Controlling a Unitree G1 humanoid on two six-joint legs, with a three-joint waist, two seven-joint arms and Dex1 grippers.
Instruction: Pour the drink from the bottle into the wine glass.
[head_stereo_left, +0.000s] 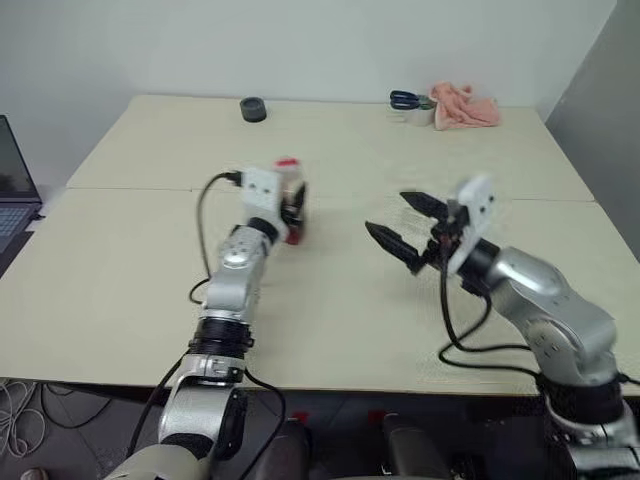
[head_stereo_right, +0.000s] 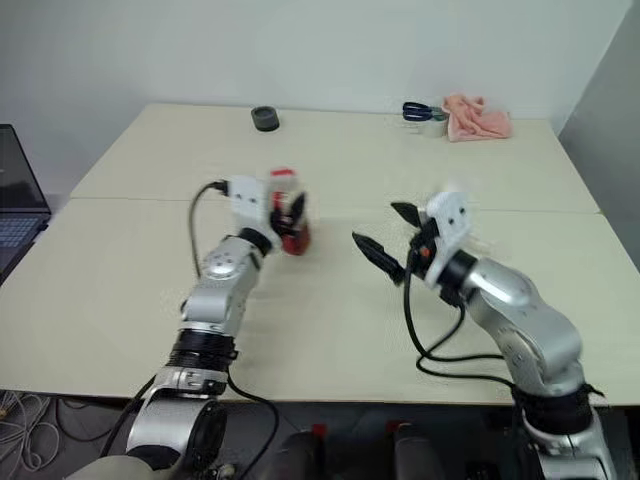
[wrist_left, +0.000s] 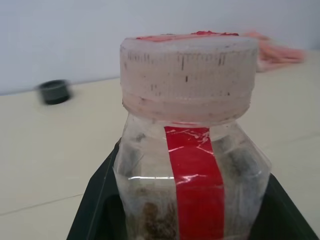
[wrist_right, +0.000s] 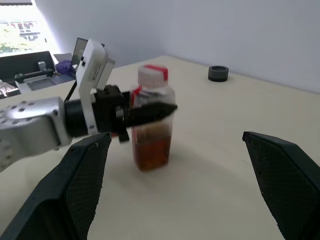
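Note:
A small clear bottle (wrist_right: 152, 125) with a pink-red cap and a red label strip is held upright above the beige table (head_stereo_left: 330, 330), left of centre. The amber drink (wrist_right: 150, 147) fills its lower part. My left gripper (head_stereo_left: 292, 212) is shut on the bottle's body just below the cap, its black fingers (wrist_left: 92, 200) on either side. My right gripper (head_stereo_left: 387, 212) hovers to the right of the bottle, open, pointing at it with nothing between its fingers. The wine glass is mostly hidden behind my right gripper.
A small dark round object (head_stereo_left: 254, 109) lies at the table's far edge. Blue-handled scissors (head_stereo_left: 405, 99) and a pink cloth (head_stereo_left: 463, 105) sit at the far right. A laptop (head_stereo_left: 15, 190) stands off the table's left side.

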